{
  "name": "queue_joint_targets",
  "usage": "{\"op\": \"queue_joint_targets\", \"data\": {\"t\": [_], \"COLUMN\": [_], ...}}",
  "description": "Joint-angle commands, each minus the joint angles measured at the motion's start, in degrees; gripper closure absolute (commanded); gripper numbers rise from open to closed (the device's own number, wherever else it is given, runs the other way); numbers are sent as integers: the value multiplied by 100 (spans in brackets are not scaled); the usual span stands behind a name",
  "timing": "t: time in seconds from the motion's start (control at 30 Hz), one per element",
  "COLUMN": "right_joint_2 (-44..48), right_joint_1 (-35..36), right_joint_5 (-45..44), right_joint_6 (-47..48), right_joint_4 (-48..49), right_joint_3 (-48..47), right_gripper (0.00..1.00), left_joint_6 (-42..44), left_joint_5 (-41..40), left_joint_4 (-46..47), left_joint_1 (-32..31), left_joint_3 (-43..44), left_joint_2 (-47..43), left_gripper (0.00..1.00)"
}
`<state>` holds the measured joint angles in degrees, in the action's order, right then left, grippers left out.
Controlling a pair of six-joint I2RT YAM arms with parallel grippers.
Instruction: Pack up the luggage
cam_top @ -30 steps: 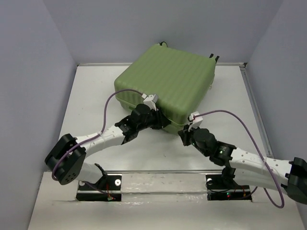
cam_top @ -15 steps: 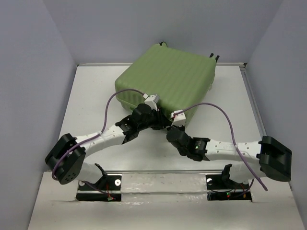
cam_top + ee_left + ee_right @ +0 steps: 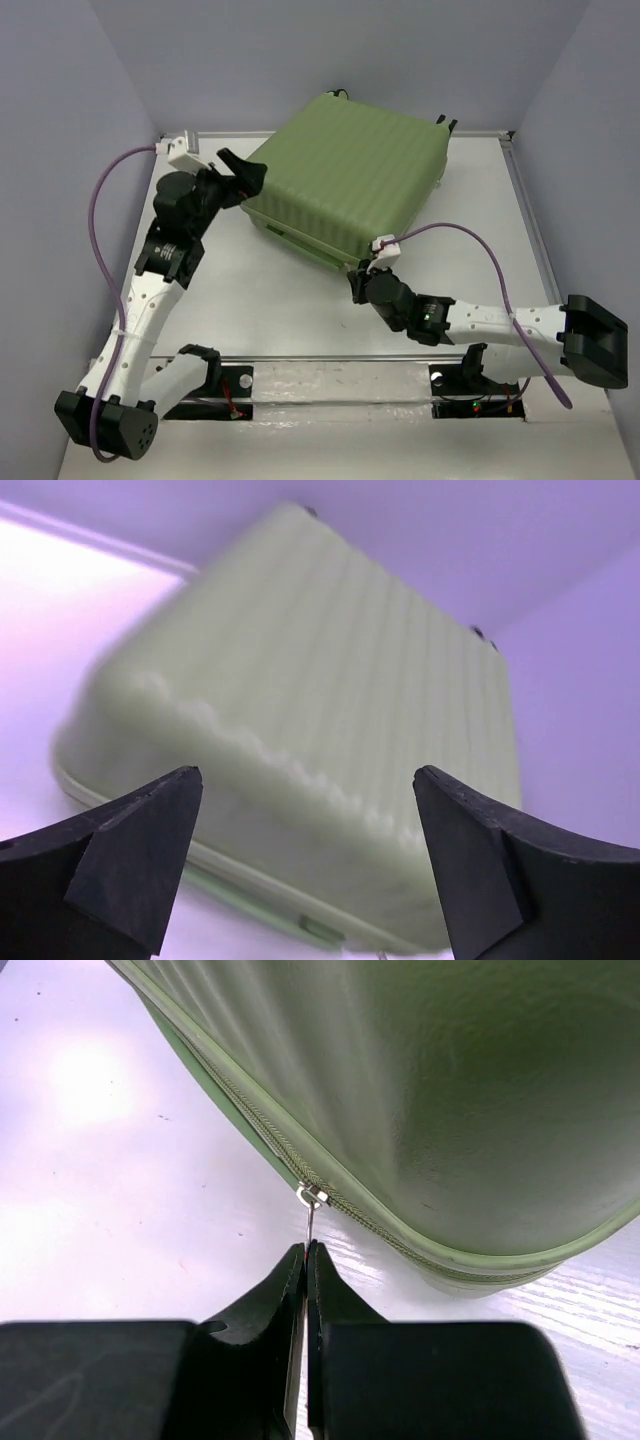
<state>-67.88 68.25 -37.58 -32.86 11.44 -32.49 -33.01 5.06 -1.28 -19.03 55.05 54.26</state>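
Directly ahead of the right gripper's tips, the zipper pull of the luggage is pinched between jaws pressed together on it. This is evidently so that it can be drawn along the seam of the closed case, which lies flat on the counter. The left gripper hangs with jaws wide apart, the case's corner just beyond them and untouched, as it draws back up and clear of the luggage.

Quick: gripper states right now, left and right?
Left gripper: open, holding nothing.
Right gripper: closed on the zipper pull of the luggage.
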Motion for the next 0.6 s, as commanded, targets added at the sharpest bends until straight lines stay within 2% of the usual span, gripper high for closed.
{"op": "queue_joint_targets", "data": {"t": [0.0,0.13,0.27,0.3,0.37,0.5,0.57], "right_joint_2": [108,-23,-103,-112,-103,-59,-76], "right_joint_1": [198,198,198,198,250,250,250], "right_joint_5": [612,717,875,875,910,972,972], "right_joint_6": [-238,-203,-229,-238,-247,-238,-212], "right_joint_4": [210,157,157,157,157,157,157], "right_joint_3": [-3,-126,-117,-108,-100,-47,-82], "right_gripper": [93,93,93,93,93,93,93], "left_joint_6": [550,919,1218,1271,1394,1579,1430], "left_joint_5": [967,1295,2076,2478,2622,3201,3554], "left_joint_4": [-496,-777,-856,-839,-883,-1032,-770], "left_joint_1": [1020,1462,1542,1542,1542,1525,1490], "left_joint_3": [717,1586,2481,2606,2983,3284,2787], "left_joint_2": [986,2104,3245,3432,3870,4486,4497], "left_gripper": [1,1,1,1,1,1,7]}}
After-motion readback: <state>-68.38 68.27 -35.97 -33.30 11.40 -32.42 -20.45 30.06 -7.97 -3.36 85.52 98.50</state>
